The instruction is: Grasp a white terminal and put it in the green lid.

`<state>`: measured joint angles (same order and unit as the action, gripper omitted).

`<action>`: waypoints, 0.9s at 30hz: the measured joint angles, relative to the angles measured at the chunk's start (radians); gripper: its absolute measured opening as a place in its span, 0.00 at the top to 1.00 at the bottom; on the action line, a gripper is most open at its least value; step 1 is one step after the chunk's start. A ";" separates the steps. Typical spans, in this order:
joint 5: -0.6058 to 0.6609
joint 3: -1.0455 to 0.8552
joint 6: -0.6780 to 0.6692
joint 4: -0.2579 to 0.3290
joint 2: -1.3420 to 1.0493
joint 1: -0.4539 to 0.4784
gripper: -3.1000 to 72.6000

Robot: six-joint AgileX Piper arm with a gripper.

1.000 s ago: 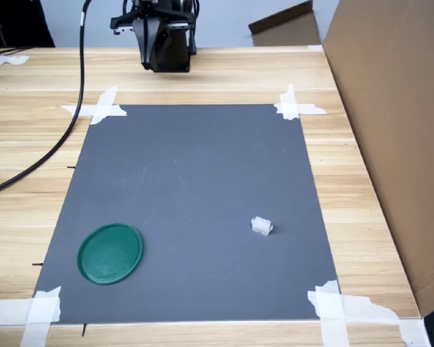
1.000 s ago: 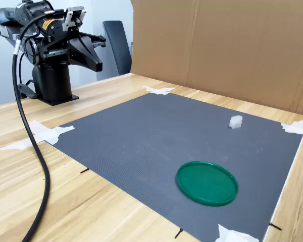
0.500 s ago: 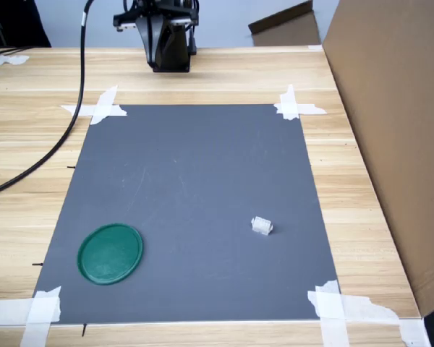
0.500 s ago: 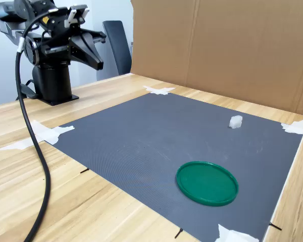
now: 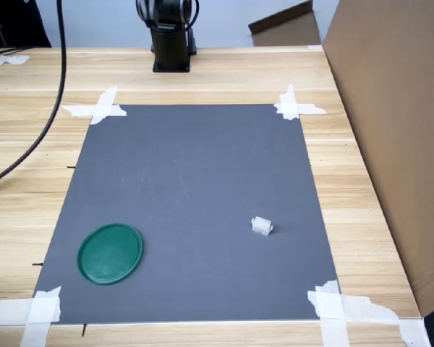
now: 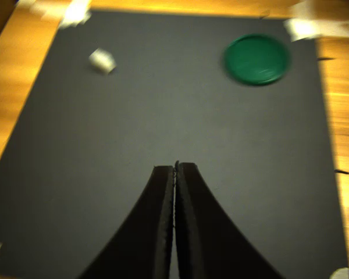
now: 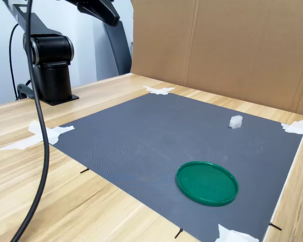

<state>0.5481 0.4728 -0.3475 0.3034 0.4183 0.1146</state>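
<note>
The white terminal (image 5: 262, 226) (image 7: 235, 121) lies on the grey mat (image 5: 188, 173), near the first exterior view's lower right. The green lid (image 5: 110, 253) (image 7: 207, 182) lies flat near the mat's lower left corner in the same view, with nothing in it. My gripper (image 6: 175, 167) is shut in the wrist view, its black fingers pressed together with nothing between them. It hangs high over the mat, far from both the terminal (image 6: 102, 60) and the lid (image 6: 257, 59). Only the gripper's dark tip (image 7: 110, 17) shows at the top of the second exterior view.
The arm's black base (image 5: 171, 43) stands beyond the mat's far edge. A black cable (image 5: 47, 130) runs across the wooden table on the first exterior view's left. A tall cardboard wall (image 5: 390, 116) borders the first exterior view's right side. White tape strips (image 5: 101, 107) hold the mat's corners.
The arm has risen, lifting the gripper out of the first exterior view's top and nearly out of the second exterior view. The terminal and lid have not moved.
</note>
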 joint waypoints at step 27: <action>0.440 0.631 -0.333 -0.059 0.753 -0.522 0.28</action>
<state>0.9876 1.1038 -0.6805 0.2449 1.1715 -0.4073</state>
